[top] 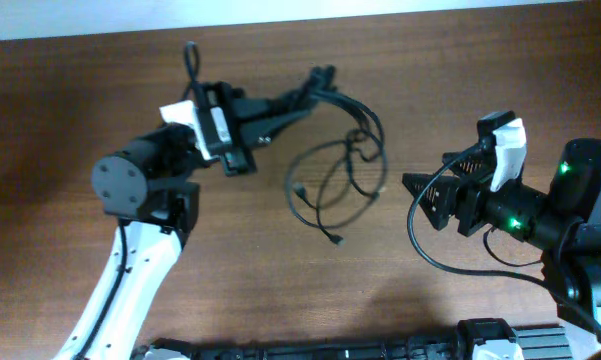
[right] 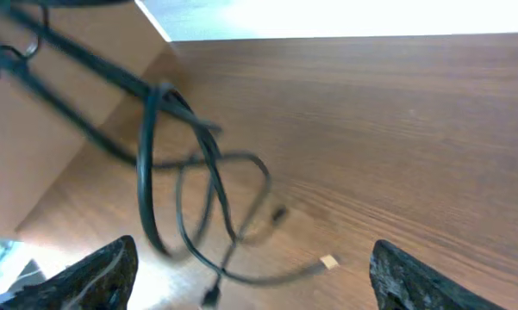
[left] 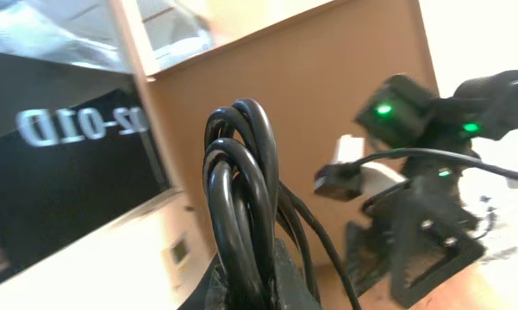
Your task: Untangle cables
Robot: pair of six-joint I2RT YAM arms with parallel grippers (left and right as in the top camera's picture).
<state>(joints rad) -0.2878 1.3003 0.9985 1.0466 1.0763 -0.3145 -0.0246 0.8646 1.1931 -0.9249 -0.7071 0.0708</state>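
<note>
The cables (top: 335, 170) are thin black cords. One end is bunched and lifted at the upper middle, and the rest hangs down into loose loops in the air above the wooden table (top: 480, 70). My left gripper (top: 320, 80) is shut on the bunched strands. In the left wrist view, the cables (left: 241, 172) arch up out of the pinch of the left gripper (left: 250, 280). My right gripper (top: 420, 198) stands just right of the loops, apart from them. In the right wrist view, the right gripper (right: 254, 284) is wide open with nothing in it, and the cables (right: 207, 189) lie ahead of it.
The table's far edge (top: 280, 25) runs along the top, with a pale surface beyond it. A small pale plug tip (right: 328, 262) hangs in the air near the loops. The right arm's own thick black wire (top: 420, 240) curves beside its wrist.
</note>
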